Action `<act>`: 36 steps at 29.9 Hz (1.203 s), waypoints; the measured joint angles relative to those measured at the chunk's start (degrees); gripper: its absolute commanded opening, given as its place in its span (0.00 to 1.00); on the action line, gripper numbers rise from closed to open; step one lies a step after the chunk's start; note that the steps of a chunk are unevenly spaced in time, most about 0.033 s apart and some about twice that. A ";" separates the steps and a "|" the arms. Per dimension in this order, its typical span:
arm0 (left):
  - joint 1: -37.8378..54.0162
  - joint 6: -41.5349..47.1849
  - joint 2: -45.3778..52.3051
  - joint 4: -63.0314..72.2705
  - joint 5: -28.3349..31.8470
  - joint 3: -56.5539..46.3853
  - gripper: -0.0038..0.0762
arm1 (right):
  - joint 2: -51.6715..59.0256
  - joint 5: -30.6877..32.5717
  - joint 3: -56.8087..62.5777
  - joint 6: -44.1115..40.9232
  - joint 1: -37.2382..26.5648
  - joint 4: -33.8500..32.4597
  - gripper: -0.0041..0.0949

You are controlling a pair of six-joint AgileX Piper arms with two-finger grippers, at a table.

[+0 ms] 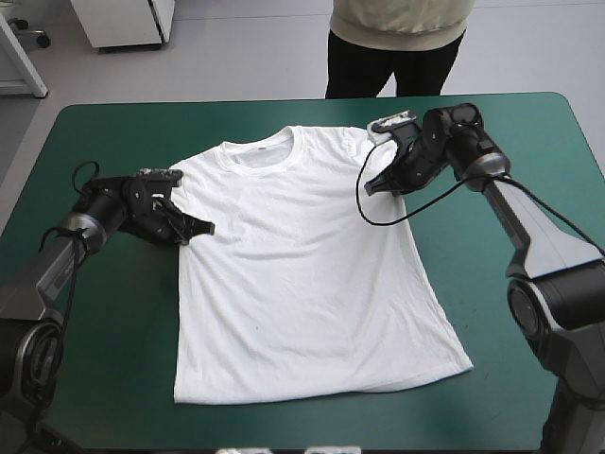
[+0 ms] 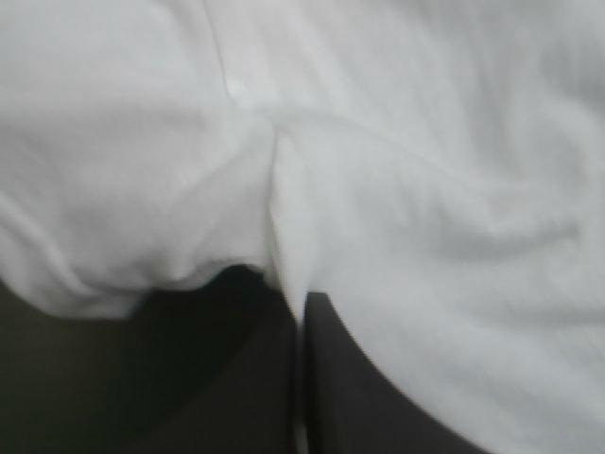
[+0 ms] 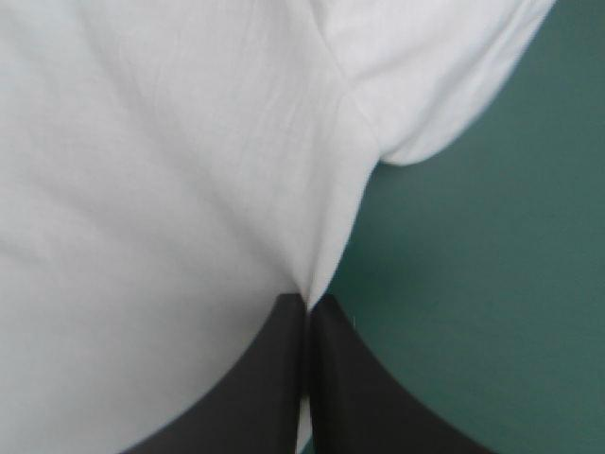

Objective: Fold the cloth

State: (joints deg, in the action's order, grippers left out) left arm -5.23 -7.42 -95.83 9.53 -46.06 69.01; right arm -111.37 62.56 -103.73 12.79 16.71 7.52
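Well, toward the left edge of the counter (image 1: 104, 132) the left claw (image 1: 202, 228) lies low over the teal-green cover, pointing in at the left side of the T-shirt (image 1: 302, 284), just below the left sleeve (image 1: 194, 170). The left wrist view shows its black fingers (image 2: 236, 397) drawn together into one arch, all but closed, with a pinch of white cloth gathered between the tips and creases running away from the pinch.

The T-shirt is white and short-sleeved. It lies spread flat across the middle of the counter, its collar (image 1: 260, 151) toward the far edge and its hem (image 1: 312, 390) toward the near edge. The hem slants, and its right corner reaches out toward the counter's right near corner. The body lies mostly smooth, with shallow wrinkles.

Toward the far right, the right claw (image 1: 371, 187) lifts the T-shirt's right side, just under the right sleeve (image 3: 425, 76). In the right wrist view its fingers likewise stand nearly closed, with a thin edge of cloth caught between them. The sleeve curves out ahead of the claw, and bare teal-green cover lies beside it.
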 measured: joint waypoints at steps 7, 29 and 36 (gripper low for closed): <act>0.28 0.00 4.37 -6.32 -10.05 18.44 0.04 | 13.41 -0.98 -0.06 0.00 -0.85 0.46 0.03; 2.53 -2.59 26.51 -3.19 -25.59 45.54 0.04 | 49.99 4.90 -0.17 0.75 -3.11 0.91 0.03; 2.53 -1.36 42.95 -2.69 -19.12 27.03 0.04 | 58.65 9.12 3.15 -2.40 -3.11 1.29 0.03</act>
State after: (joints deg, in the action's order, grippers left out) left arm -2.71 -8.78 -52.87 6.84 -65.18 96.04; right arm -52.72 71.68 -100.58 10.39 13.60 8.81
